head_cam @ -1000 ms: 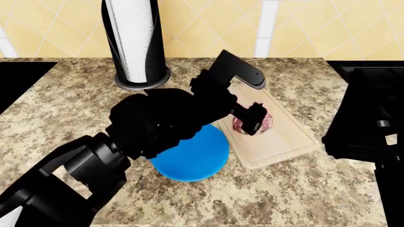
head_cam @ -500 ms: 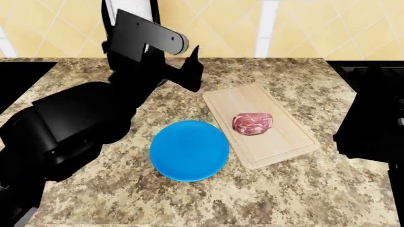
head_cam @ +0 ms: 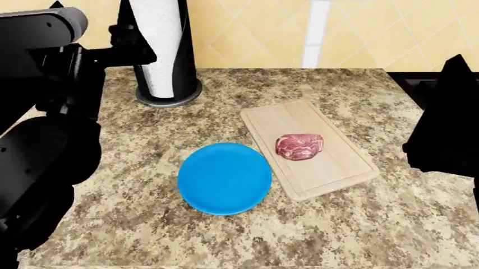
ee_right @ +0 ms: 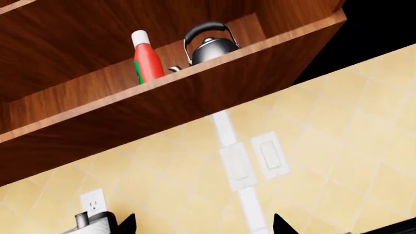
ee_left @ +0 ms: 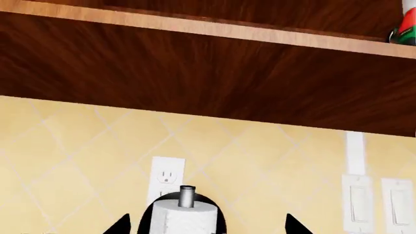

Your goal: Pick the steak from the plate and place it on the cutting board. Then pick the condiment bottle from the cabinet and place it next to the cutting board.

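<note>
The steak [head_cam: 299, 145] lies on the cutting board [head_cam: 337, 171], right of the bare blue plate [head_cam: 224, 178]. The red condiment bottle [ee_right: 147, 61] stands on the cabinet shelf beside a kettle; its edge also shows in the left wrist view [ee_left: 408, 27]. My left gripper [ee_left: 206, 229] is open and empty, raised high and facing the wall above the paper-towel roll. My left arm [head_cam: 45, 67] fills the head view's left side. My right gripper [ee_right: 204, 226] is open and empty, raised and looking up at the cabinet. My right arm [head_cam: 449, 129] shows at the head view's right edge.
A black paper-towel holder [head_cam: 161, 50] stands at the back of the granite counter [head_cam: 337, 224]. A dark kettle [ee_right: 209, 46] sits right of the bottle on the shelf. Outlet [ee_left: 167, 175] and switches [ee_right: 260, 158] are on the tiled wall. A dark appliance [head_cam: 427, 84] borders the counter's right.
My left gripper has left the steak on the cutting board and the arm has swung up and to the left, clear of the board. The right arm has shifted slightly.
</note>
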Controlling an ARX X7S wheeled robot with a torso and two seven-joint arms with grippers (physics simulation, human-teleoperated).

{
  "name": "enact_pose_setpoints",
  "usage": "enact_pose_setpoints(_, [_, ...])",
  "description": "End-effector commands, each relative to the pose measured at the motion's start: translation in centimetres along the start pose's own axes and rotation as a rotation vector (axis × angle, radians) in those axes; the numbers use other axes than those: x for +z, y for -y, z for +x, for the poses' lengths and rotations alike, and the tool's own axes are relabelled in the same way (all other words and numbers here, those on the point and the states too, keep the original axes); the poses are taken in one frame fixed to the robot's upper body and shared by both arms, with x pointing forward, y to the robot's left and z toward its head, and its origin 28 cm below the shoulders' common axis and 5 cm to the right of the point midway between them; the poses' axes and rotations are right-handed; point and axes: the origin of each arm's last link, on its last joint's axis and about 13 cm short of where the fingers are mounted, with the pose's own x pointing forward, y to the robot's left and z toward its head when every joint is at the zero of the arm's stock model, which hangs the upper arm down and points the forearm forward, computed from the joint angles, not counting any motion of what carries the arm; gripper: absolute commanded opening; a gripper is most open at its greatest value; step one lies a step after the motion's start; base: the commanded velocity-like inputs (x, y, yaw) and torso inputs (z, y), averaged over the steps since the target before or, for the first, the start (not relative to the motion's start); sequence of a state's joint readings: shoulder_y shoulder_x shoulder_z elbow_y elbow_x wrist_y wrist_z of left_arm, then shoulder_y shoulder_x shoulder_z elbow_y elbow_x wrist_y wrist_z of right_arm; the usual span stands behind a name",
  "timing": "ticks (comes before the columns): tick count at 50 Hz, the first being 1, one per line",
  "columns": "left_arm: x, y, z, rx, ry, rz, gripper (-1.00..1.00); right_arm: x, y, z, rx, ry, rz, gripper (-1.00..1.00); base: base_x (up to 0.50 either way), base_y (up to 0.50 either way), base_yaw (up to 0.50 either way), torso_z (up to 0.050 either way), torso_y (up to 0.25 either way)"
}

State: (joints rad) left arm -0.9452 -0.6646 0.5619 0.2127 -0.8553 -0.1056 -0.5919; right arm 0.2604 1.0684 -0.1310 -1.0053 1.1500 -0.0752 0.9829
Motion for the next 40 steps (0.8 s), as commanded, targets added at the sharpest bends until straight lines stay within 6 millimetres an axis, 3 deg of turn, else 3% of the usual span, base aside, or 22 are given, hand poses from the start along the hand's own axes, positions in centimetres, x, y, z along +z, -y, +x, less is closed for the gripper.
enact_pose_setpoints(1, [-0.5, -2.1, -0.7, 0.17, 0.093, -0.004, 1.0, 0.5, -0.2, 0.2, 0.0, 0.006, -0.01, 1.0, 0.0, 0.0, 0.0, 0.0, 0.0])
enact_pose_setpoints(17, [-3.4, -5.2, 1.1, 0.49, 0.059, -0.033, 1.0, 1.2, -0.6, 0.3, 0.008, 0.017, -0.022, 1.0, 0.0, 0.0, 0.0, 0.0, 0.0])
enact_pose_setpoints(27, [-4.3, -6.4, 4.4, 0.6, 0.0, 0.045, 1.0, 2.2, -1.0, 0.8, 0.014, 0.032, -0.041, 1.0, 0.0, 0.0, 0.0, 0.0, 0.0])
enact_pose_setpoints(32, [-6.3, -7.4, 6.3, 0.652, -0.104, 0.105, 1.0, 3.0, -1.4, 1.0, 0.02, 0.045, -0.051, 1.0, 0.0, 0.0, 0.0, 0.0, 0.0])
enact_pose_setpoints(40, [-8.9, -9.0, 7.6, 0.749, -0.249, 0.064, 1.0, 4.2, -2.2, 1.5, 0.033, 0.063, -0.069, 1.0, 0.0, 0.0, 0.0, 0.0, 0.0])
